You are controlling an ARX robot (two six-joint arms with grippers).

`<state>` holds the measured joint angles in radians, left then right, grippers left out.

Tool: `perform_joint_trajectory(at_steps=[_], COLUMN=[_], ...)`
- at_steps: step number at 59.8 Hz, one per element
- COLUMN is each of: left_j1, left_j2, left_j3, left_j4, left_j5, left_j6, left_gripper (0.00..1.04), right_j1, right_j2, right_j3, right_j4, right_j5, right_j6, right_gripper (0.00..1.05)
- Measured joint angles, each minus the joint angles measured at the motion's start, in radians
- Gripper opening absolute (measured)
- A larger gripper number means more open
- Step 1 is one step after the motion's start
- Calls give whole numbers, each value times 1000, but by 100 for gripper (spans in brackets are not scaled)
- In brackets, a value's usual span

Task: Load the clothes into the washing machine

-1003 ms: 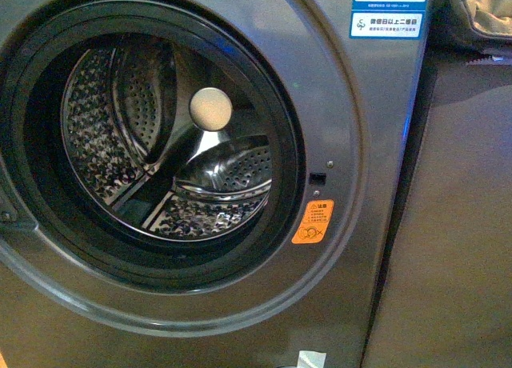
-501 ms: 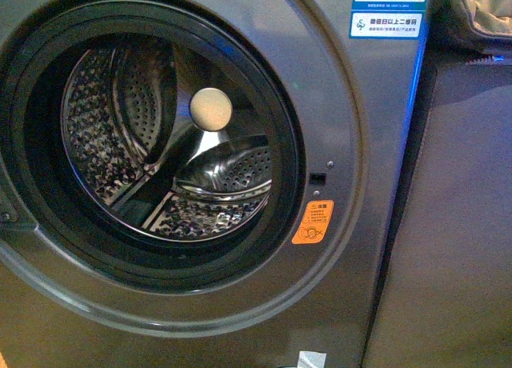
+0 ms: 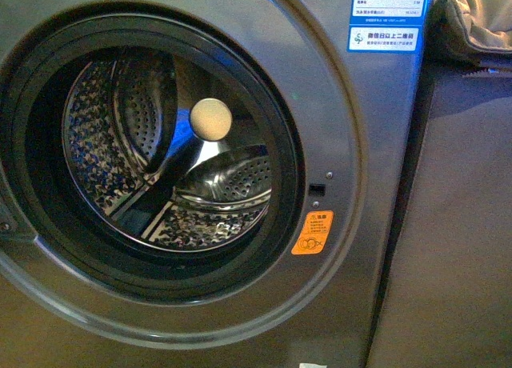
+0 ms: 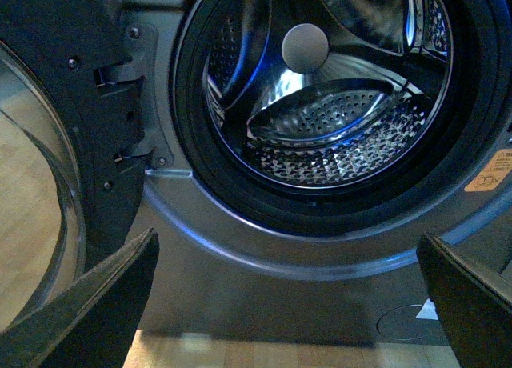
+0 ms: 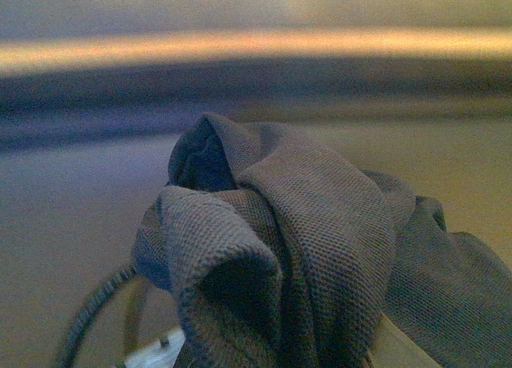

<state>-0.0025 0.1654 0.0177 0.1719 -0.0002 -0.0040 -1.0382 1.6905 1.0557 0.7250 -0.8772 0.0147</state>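
Observation:
The washing machine (image 3: 352, 128) fills the front view, grey, with its round porthole open and the perforated steel drum (image 3: 104, 144) bare inside. No arm shows in that view. In the left wrist view, my left gripper (image 4: 284, 304) is open and holds nothing. Its two dark fingers (image 4: 96, 304) stand wide apart, low before the machine's front panel (image 4: 240, 256), under the porthole. The right wrist view shows the clothes (image 5: 304, 240), a bunched dark blue knit. My right gripper is shut on them, with its fingers hidden under the fabric.
The machine's door (image 4: 48, 128) hangs open beside the porthole. Beige padded fabric (image 3: 480, 20) lies on top at the far right, above a dark side panel (image 3: 456, 224). An orange sticker (image 3: 312, 233) sits by the porthole. Wooden floor (image 4: 240, 352) runs below the machine.
The front view has shifted a little, so the machine, sticker and label now sit slightly lower in the picture. The drum looks the same.

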Motion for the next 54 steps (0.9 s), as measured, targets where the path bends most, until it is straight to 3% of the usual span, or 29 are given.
perform_joint_trajectory(at_steps=[16, 29, 54], left_j1=[0, 0, 0], left_j2=[0, 0, 0], left_j3=[0, 0, 0], left_j4=[0, 0, 0], left_j5=[0, 0, 0], left_j6=[0, 0, 0], left_gripper=[98, 98, 98], right_j1=[129, 338, 1052], right_j2=[-221, -365, -359], right_j3=[92, 222, 636], right_j4=[86, -69, -707], right_j5=[29, 111, 461], right_j6=[237, 298, 46], right_gripper=[11, 11, 11])
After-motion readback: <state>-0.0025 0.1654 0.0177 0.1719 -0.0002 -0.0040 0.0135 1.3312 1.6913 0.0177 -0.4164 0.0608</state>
